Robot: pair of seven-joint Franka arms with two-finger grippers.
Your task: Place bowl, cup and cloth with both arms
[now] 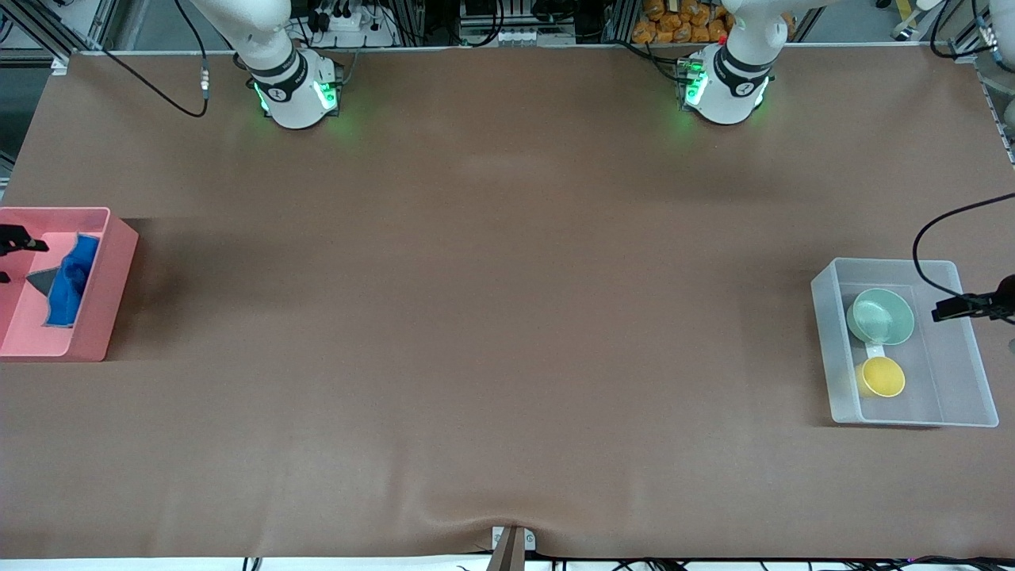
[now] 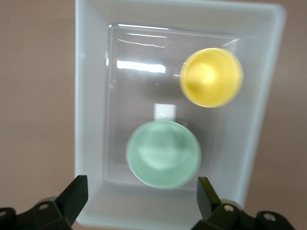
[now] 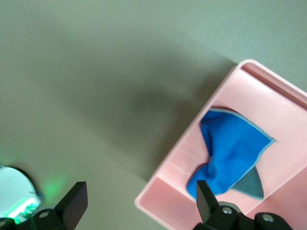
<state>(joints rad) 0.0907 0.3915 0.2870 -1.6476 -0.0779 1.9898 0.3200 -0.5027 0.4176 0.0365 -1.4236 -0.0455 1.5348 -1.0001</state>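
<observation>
Grippers both stand wide open and empty, each up in the air over a bin at its own end of the table (image 1: pixel 492 317). Left gripper (image 2: pixel 141 196) hangs over the clear plastic bin (image 1: pixel 951 396), fingers (image 2: pixel 74 194) spread. Below it the mint-green bowl (image 1: pixel 880 316) sits upright on the bin floor, with the yellow cup (image 1: pixel 882 376) just beside it, nearer to the front camera. Right gripper (image 3: pixel 139 201) hangs over the pink bin (image 1: pixel 107 293), at the edge of the front view, fingers (image 3: pixel 76 199) spread. Blue cloth (image 1: pixel 70 285) lies crumpled inside that bin, a grey corner of its underside showing, apart from the fingers.
</observation>
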